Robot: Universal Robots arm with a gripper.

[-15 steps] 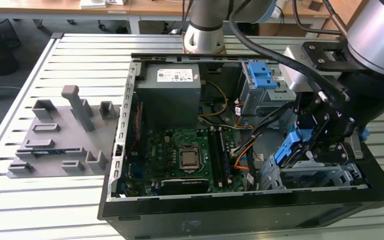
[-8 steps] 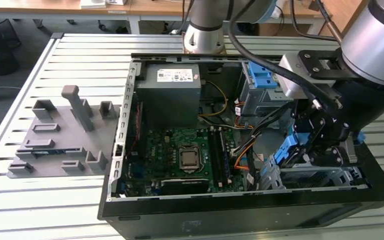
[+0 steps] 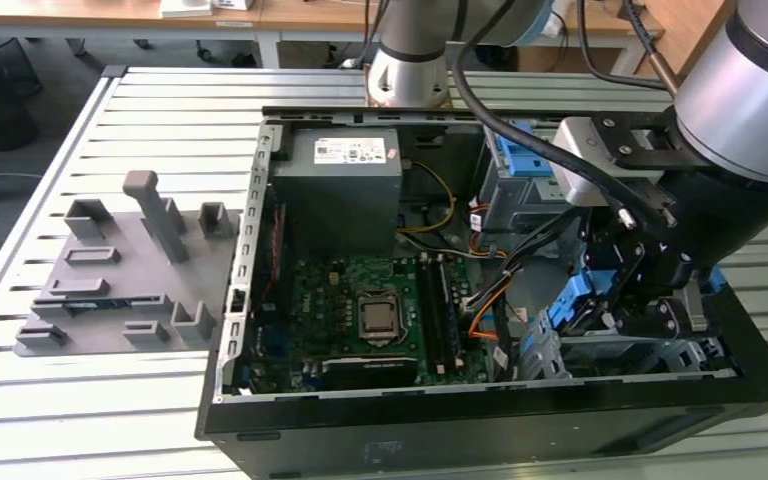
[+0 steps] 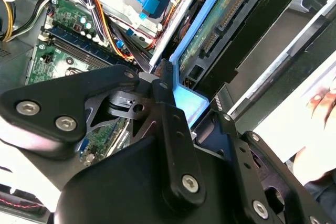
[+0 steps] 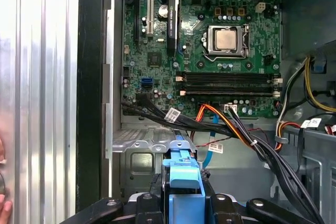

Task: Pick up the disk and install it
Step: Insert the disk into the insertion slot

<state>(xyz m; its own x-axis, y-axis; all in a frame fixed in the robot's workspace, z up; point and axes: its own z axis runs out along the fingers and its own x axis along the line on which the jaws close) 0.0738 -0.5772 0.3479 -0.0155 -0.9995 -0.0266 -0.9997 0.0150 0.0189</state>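
Pickup done: gripper (image 5: 182,200) is clamped on the blue tab (image 5: 184,174) of the disk (image 4: 223,17), inside the case (image 3: 491,420). Disk hangs above the cage (image 3: 624,355) in the corner at the exterior view's right. Not seated yet.

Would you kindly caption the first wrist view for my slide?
Gripper holding the blue-framed disk, with the motherboard beyond.

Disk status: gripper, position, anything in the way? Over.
Gripper shut on the disk by its blue tab. Held on edge over the drive cage. Cable bundle runs close beside the cage.
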